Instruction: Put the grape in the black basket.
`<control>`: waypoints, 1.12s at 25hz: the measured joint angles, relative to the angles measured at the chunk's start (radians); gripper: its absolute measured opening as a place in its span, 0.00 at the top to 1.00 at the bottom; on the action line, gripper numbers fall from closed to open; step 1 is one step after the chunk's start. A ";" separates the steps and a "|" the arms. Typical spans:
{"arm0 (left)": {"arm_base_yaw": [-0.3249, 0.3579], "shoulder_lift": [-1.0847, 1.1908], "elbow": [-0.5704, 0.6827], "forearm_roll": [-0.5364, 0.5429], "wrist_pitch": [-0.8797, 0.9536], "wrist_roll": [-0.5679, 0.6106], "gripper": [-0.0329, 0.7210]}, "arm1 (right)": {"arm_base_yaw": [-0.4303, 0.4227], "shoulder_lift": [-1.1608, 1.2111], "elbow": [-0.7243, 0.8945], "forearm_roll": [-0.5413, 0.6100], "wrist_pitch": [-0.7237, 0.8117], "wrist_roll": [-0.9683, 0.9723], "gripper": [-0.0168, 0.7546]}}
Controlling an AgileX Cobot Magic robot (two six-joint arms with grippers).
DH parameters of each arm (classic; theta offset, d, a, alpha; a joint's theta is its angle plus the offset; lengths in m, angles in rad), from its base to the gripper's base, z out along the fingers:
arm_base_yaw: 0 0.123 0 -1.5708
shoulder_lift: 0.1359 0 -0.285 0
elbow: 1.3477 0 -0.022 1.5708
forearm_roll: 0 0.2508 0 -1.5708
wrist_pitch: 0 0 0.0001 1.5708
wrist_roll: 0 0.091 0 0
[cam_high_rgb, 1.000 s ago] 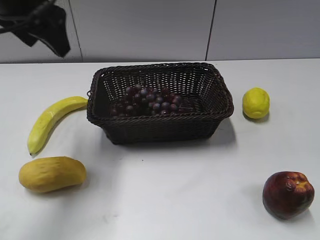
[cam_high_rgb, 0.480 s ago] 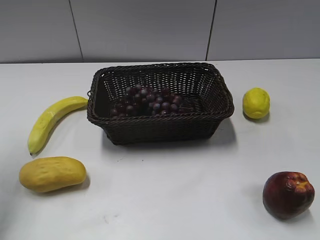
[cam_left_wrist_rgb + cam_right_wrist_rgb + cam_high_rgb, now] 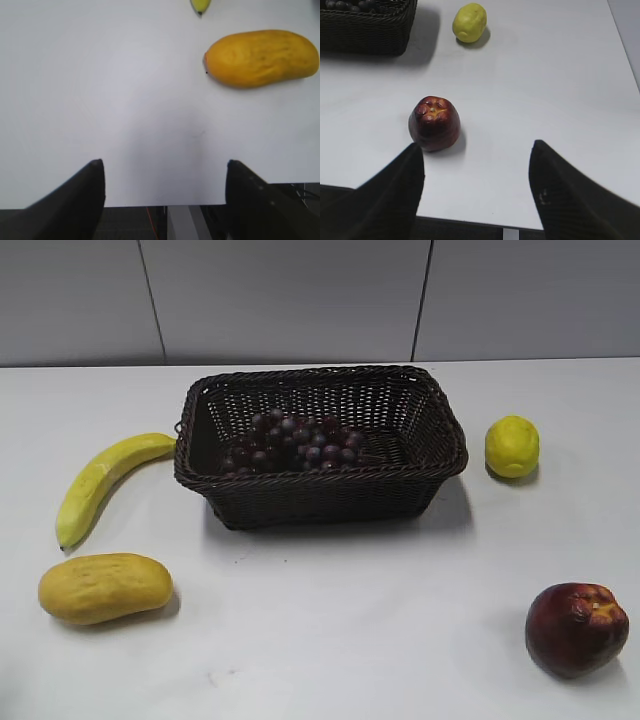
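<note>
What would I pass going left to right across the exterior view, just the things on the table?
banana → mango → black basket with the grape inside → lemon → dark red apple

The right gripper appears at the bottom of the right wrist view with its two dark fingers spread wide apart and nothing between them. It hangs above the near edge of the white table. A dark red apple-like fruit rests on the table just beyond the left finger, its dimpled top facing up. A yellow lemon lies farther back. The corner of the black basket occupies the upper left, with a few grapes visible over its rim.
</note>
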 joint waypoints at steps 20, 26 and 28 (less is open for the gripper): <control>0.000 -0.663 0.175 -0.006 -0.023 -0.012 0.21 | 0.000 0.000 0.000 0.000 0.000 0.000 0.33; 0.000 -0.748 0.175 -0.006 -0.023 -0.018 0.21 | 0.000 0.000 0.000 0.000 0.000 0.000 0.33; 0.000 -0.773 0.177 -0.006 -0.023 -0.020 0.21 | 0.000 0.000 0.000 0.000 0.000 0.000 0.33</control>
